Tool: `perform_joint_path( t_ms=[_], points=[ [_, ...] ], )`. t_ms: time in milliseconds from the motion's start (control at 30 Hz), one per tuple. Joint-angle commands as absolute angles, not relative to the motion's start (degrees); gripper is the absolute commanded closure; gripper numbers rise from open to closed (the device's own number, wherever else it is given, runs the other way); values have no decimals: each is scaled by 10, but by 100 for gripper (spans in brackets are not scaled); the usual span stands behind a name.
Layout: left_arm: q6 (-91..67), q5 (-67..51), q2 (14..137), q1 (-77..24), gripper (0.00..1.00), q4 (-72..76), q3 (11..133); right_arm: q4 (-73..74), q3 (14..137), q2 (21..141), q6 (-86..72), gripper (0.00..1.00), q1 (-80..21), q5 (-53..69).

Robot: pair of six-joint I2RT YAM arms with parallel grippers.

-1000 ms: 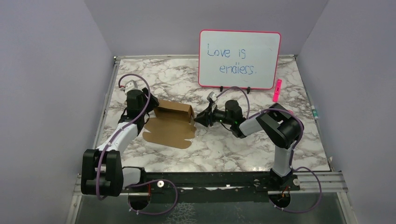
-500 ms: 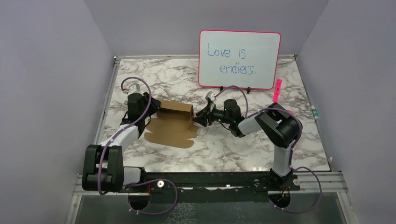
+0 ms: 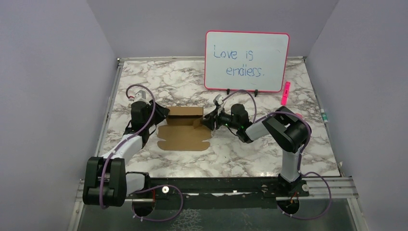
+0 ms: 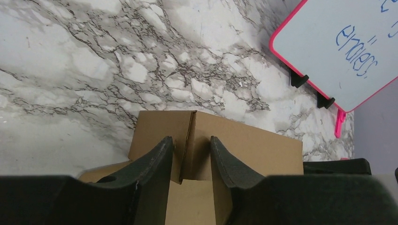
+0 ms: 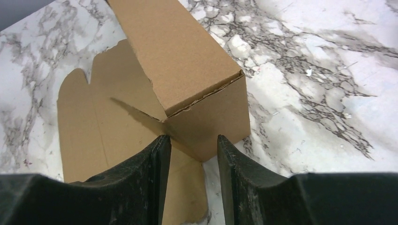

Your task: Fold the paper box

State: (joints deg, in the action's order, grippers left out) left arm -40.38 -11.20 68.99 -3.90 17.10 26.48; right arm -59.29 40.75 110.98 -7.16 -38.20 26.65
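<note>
A: Since a second ago the box [image 3: 185, 129] has turned. It lay slanted, and now its edges run square to the table [image 3: 250, 154] edge. The left gripper [image 4: 191, 140] has shifted along with its left end, and the right gripper [image 5: 190, 138] has come closer to its right end.

B: Where does it lie now?

A: In the middle of the table, a little to the left, between the two grippers. The near half is flat on the marble. The far half is already raised into a long hollow part. Well behind it stands the whiteboard [image 3: 247, 60].

B: And the jaws?

A: Both pairs stand apart. The left ones straddle the raised left corner, and the right ones straddle the low corner of the right end wall. I see no pinch on either side.

B: So the step is forming the ends?

A: I think so. To do it well, one gripper should brace its end while the other folds along the crease, not across a panel. The cardboard looks light and may slide on the marble, so the push should be slow.
</note>
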Motion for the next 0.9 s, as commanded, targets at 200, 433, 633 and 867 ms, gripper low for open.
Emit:
perform_joint_path(
  t_ms=[200,433,633,867],
  points=[
    [-417,-169,683,-72,65,128,250,-638,405,1112,-60,55,-385,217],
    [-414,-173,667,-101,65,102,256,-662,380,1098,-67,69,-385,160],
    [-413,-190,653,-128,65,76,256,-654,368,1083,-80,77,-385,143],
    [-372,-181,593,-134,48,-36,289,-594,349,1043,-57,82,-385,155]
  ],
)
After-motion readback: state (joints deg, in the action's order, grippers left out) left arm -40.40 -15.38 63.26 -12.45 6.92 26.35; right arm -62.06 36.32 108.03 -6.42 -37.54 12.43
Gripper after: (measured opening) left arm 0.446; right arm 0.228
